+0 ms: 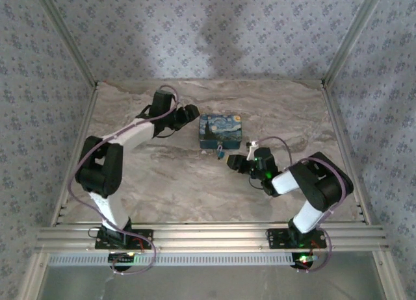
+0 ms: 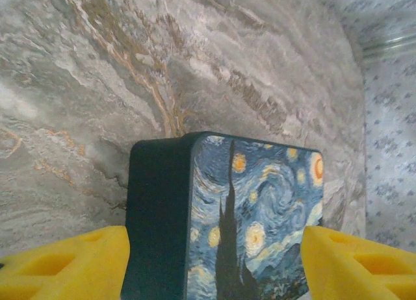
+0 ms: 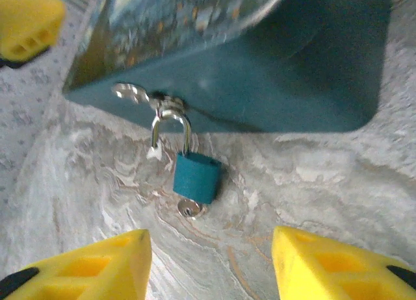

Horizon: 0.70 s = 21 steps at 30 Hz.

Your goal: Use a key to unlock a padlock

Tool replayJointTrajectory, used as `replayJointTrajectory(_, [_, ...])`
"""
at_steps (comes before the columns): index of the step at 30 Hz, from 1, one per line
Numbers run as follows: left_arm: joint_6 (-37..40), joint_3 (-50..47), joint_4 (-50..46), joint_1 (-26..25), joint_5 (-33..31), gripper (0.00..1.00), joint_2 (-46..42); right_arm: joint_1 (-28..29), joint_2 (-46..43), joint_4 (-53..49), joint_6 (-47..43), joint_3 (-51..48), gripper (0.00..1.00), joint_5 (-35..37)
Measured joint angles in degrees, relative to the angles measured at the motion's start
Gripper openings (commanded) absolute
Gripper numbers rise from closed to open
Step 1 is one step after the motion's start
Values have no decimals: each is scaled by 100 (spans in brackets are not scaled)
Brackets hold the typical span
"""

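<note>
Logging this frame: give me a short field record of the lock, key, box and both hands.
padlock: teal body, hanging from the blue box's hasp; shackle looks sprung free on one side
key: in the padlock's bottom keyhole, not held
left hand: open, fingers short of the box
right hand: open, short of the padlock
task state: seemingly unlocked

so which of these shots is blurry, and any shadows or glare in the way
Right wrist: the box is smeared and soft along its printed top, the padlock hanging from it fairly sharp. Left wrist: the box is crisp, the yellow fingers slightly soft. Top external: even light, a dim shadow on the back wall, no strong glare.
</note>
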Motion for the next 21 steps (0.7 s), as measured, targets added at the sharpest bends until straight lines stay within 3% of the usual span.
replayJointTrajectory(4, [125,306,-118,-15,256,69,404,-343,-282,-164,-116,81,75,-380])
replayJointTrajectory(11, [271,339,-310,-109,518,67,643,-535,-133,-413,-151,796,83,-1104])
replayJointTrajectory(21, [291,-238,-44,-214,616,62,540,-804,264,-866,-433,1373,87,-1556])
